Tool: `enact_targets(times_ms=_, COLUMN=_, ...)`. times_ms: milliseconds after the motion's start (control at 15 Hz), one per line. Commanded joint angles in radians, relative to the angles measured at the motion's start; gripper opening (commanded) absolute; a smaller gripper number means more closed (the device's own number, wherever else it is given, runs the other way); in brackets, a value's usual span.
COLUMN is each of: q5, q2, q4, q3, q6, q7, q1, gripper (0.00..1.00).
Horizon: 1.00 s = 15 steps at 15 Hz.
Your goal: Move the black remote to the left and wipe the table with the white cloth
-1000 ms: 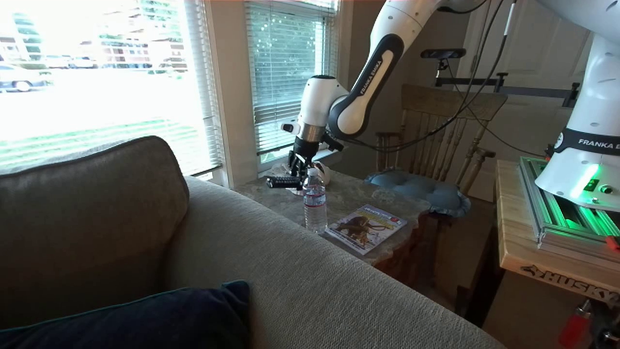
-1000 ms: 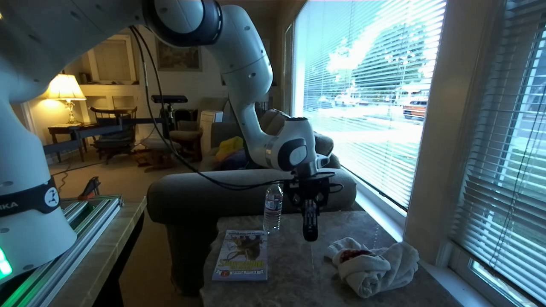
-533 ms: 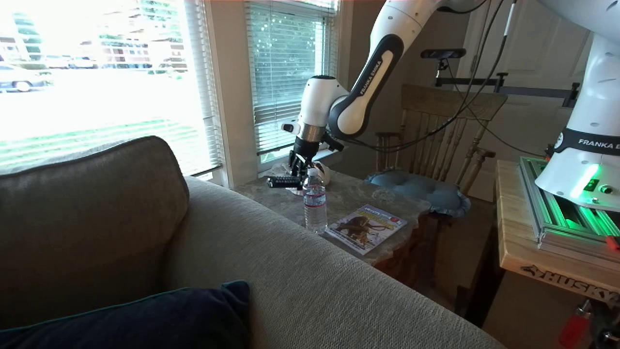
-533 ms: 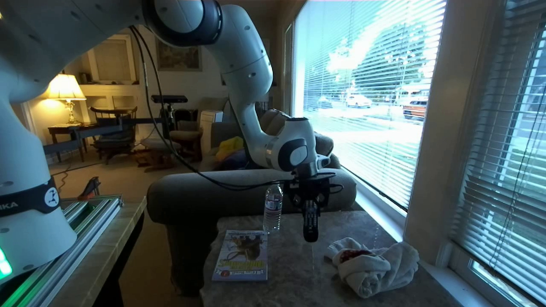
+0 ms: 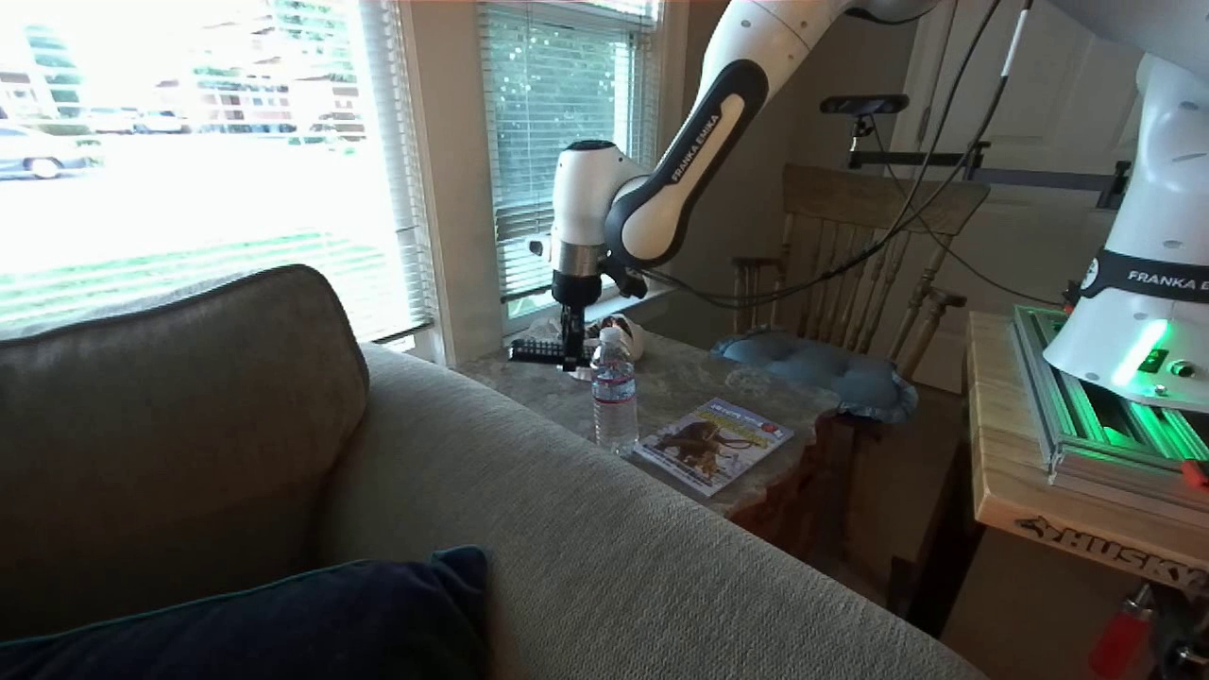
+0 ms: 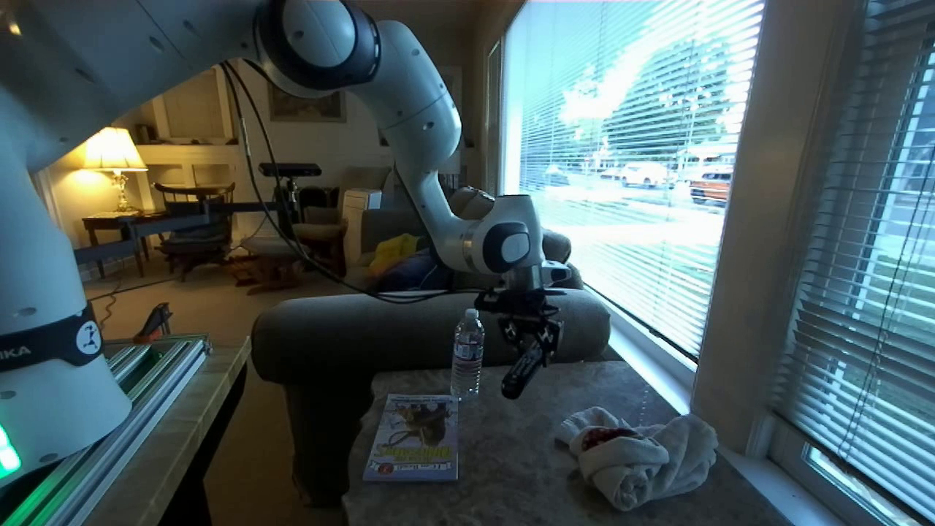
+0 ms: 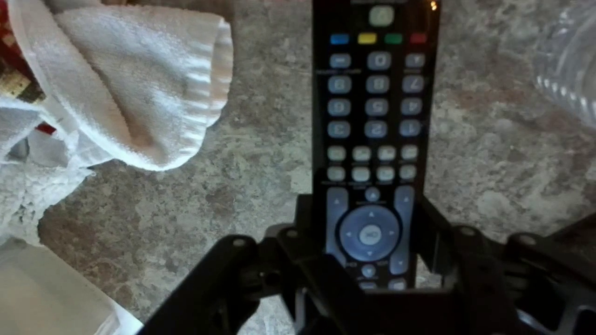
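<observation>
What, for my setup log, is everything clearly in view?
Mottled side table: 1, grey, central
Slim plastic remote: 1, black, over table
Crumpled terry cloth: 1, white, on table
Patterned patch: 1, red, among cloth folds
Upright plastic bottle: 1, clear, on table
Printed paper magazine: 1, multicoloured, beside bottle
Upholstered sofa: 1, grey, beside table
Fabric cushion: 1, navy, on sofa
Wooden chairs: 2, brown, past table; across room
Windows with blinds: 2+, white, by table
Shaded lamp: 1, cream, across room
Slim cameras: 2, black, on stands
Wooden workbench: 1, tan, near chair
Jointed arm: 1, white, over table
Two-fingered tool: 1, black, gripping remote
</observation>
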Motion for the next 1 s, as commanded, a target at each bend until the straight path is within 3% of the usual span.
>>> enact_targets(times_ms=0, q5=0.079, q2=0.071, q4=0.145, q3=-0.025, q6=-0.121, q7=0.158, q1=0.059, gripper=0.28)
enact_targets(times_ms=467, q5=0.132, q2=0.154, q4=0.285, q3=-0.054, q6=-0.167, q7=0.361, q1=0.083, gripper=0.28)
enact_targets(times_ms=933, q5=0.216, q2=0.242, q4=0.425, q3=-0.043, q6=-0.266, q7=0.463, q1=0.074, gripper=0.28)
